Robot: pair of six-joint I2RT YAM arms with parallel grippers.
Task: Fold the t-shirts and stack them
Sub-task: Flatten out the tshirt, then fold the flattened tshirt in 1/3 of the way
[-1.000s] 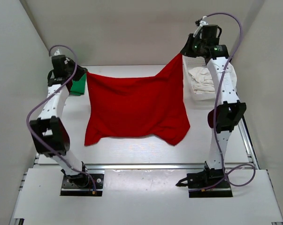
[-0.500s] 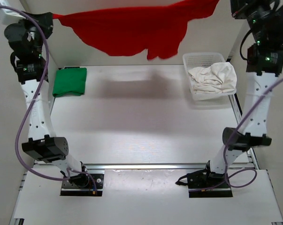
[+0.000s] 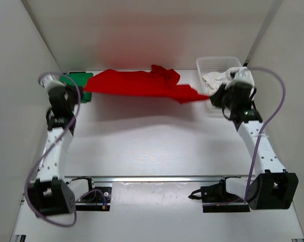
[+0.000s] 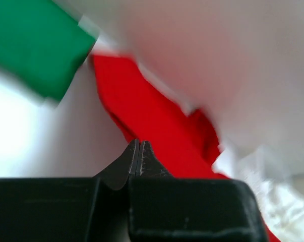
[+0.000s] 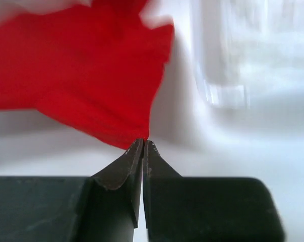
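Dropping from its earlier high fling, the red t-shirt (image 3: 141,83) hung low over the table (image 3: 141,146), stretched between the left gripper (image 3: 84,89) and the right gripper (image 3: 211,96), each pinched shut on a corner. Its soft, limp cloth, rumpled along the far edge, looked ready to lay flat between the folded green t-shirt (image 3: 75,77) and the crumpled white t-shirt (image 3: 223,77).

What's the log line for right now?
left gripper: shut on red shirt | right gripper: same | red shirt: stretched between them
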